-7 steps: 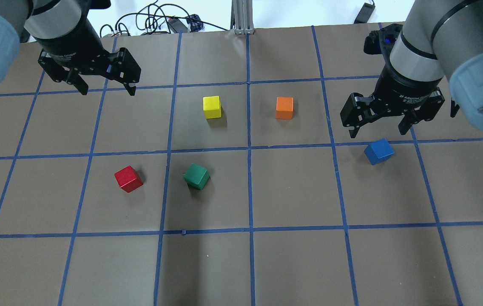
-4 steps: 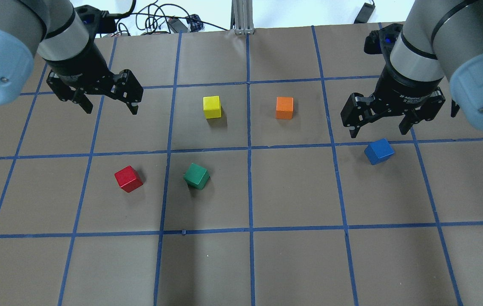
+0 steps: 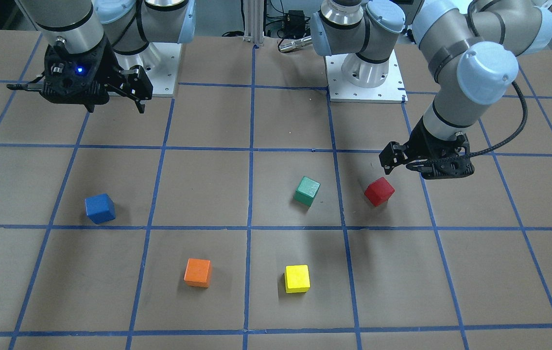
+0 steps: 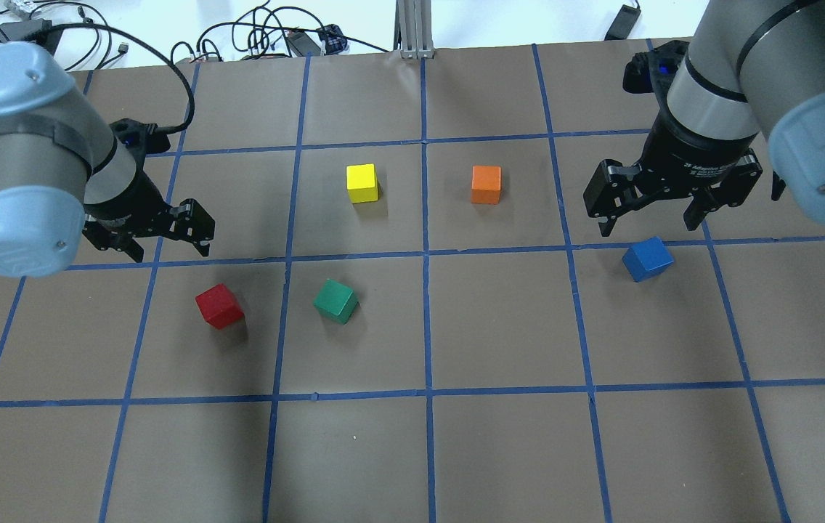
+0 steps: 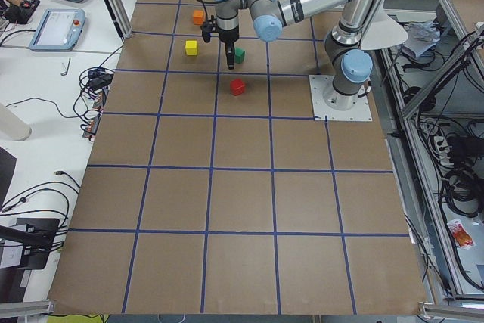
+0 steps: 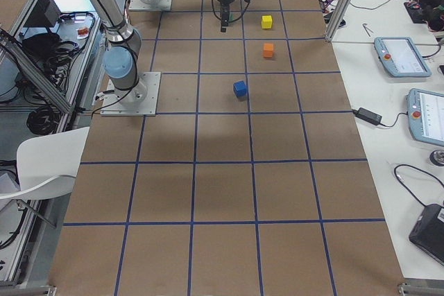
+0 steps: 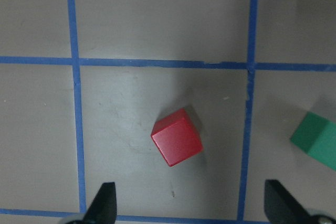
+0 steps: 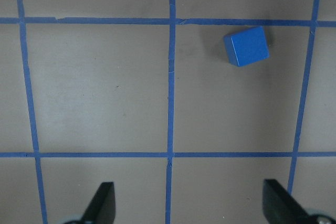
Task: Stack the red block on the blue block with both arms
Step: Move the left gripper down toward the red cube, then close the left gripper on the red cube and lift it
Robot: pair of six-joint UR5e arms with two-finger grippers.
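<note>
The red block (image 4: 219,306) lies on the brown paper at the left; it also shows in the front view (image 3: 379,191) and the left wrist view (image 7: 177,137). My left gripper (image 4: 171,251) is open and empty, well above the table, just behind the red block and a little to its left. In the left wrist view the block sits a little ahead of the gap between the two fingertips (image 7: 105,203). The blue block (image 4: 647,258) lies at the right and shows in the right wrist view (image 8: 246,45). My right gripper (image 4: 646,226) is open and empty, hovering just behind the blue block.
A green block (image 4: 335,301) lies right of the red one, about a block-and-a-half away. A yellow block (image 4: 362,182) and an orange block (image 4: 486,184) sit further back near the middle. Blue tape lines mark a grid on the paper.
My left arm has swung toward the near side and come down, from the far left corner to just behind the red block. The right arm and all blocks have stayed put.
</note>
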